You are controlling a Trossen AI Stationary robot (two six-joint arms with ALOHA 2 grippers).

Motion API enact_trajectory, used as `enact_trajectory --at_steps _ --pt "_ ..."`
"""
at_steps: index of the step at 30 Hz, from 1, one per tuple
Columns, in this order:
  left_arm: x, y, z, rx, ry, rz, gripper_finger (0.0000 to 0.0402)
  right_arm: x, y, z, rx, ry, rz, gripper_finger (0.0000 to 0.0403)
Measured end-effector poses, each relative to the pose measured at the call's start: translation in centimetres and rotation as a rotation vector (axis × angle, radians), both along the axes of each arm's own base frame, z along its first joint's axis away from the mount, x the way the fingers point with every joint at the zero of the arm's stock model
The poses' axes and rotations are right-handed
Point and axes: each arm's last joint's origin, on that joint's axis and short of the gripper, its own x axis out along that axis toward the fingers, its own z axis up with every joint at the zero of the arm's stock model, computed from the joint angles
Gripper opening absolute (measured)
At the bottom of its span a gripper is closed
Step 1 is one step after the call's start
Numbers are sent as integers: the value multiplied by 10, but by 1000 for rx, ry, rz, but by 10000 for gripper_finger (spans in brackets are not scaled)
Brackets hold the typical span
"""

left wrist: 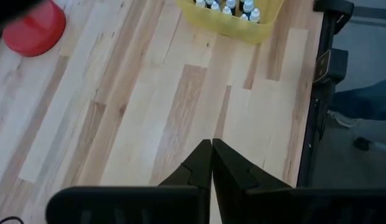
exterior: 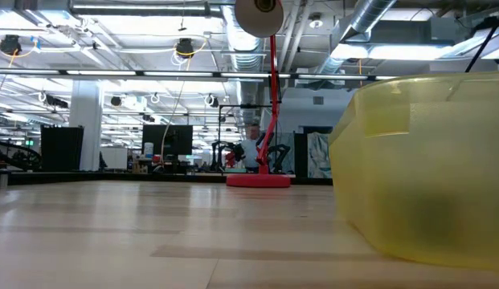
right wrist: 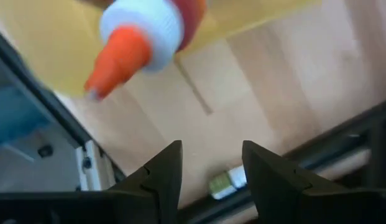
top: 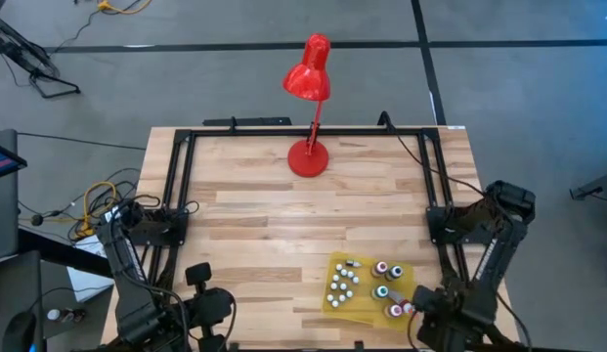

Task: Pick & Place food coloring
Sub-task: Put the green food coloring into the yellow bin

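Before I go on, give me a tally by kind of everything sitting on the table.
Red lamp: 1
Yellow tray: 1
Food coloring bottles: about 5, on the tray's right side
Small white pieces: about 10, on the tray's left side, too small to count exactly
Total: about 17

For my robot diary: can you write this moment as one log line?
left gripper shut, idle | right gripper open beside yellow plastic tray | red-filled, white-collared dropper bottle near it
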Motion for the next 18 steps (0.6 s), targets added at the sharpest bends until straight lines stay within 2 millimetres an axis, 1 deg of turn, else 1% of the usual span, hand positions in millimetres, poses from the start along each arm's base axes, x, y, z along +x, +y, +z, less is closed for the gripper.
enact_trajectory --at_steps 3,5,8,12,15,18 --pt "0 0 0 2 -3 0 4 -5 8 -7 -18 -57 -16 151" --pt "0 0 0 7 -9 1 4 -4 13 -16 -37 -60 -18 147" --pt "0 0 0 7 -11 1 4 0 19 -30 -53 -68 -14 142" --pt "0 0 0 7 -10 1 4 10 25 -45 -67 -121 -21 137" --pt "0 0 0 7 -10 1 4 16 26 -51 -76 -160 -30 136" --pt "0 0 0 8 -10 0 4 20 26 -53 -89 -199 -38 137"
